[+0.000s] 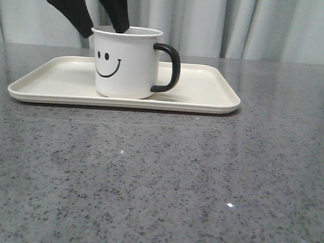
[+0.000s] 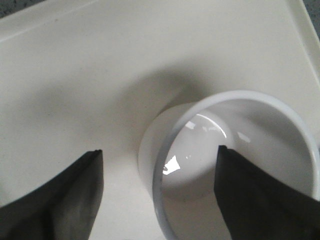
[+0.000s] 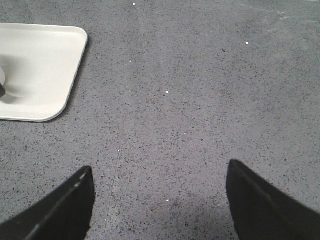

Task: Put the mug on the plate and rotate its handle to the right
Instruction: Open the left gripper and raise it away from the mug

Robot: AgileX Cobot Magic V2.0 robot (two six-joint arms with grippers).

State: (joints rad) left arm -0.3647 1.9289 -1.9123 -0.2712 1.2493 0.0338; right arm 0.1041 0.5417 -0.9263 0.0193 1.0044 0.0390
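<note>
The white mug point(image 1: 127, 63) with its smiley face stands upright on the cream plate point(image 1: 208, 97), left of the plate's middle. Its black handle point(image 1: 171, 69) points right. My left gripper point(image 1: 106, 33) hangs open over the mug's left rim, one finger down inside the mug and the other outside it. In the left wrist view the mug point(image 2: 200, 150) wall runs between the spread fingers of the left gripper point(image 2: 159, 150), above the plate point(image 2: 75, 75), and I see no contact. My right gripper point(image 3: 159, 172) is open over bare table, holding nothing, with a plate point(image 3: 45, 70) corner off to one side.
The grey speckled table point(image 1: 158, 182) stretches in front of the plate and to its right. Pale curtains point(image 1: 258, 22) hang behind. The right arm does not show in the front view.
</note>
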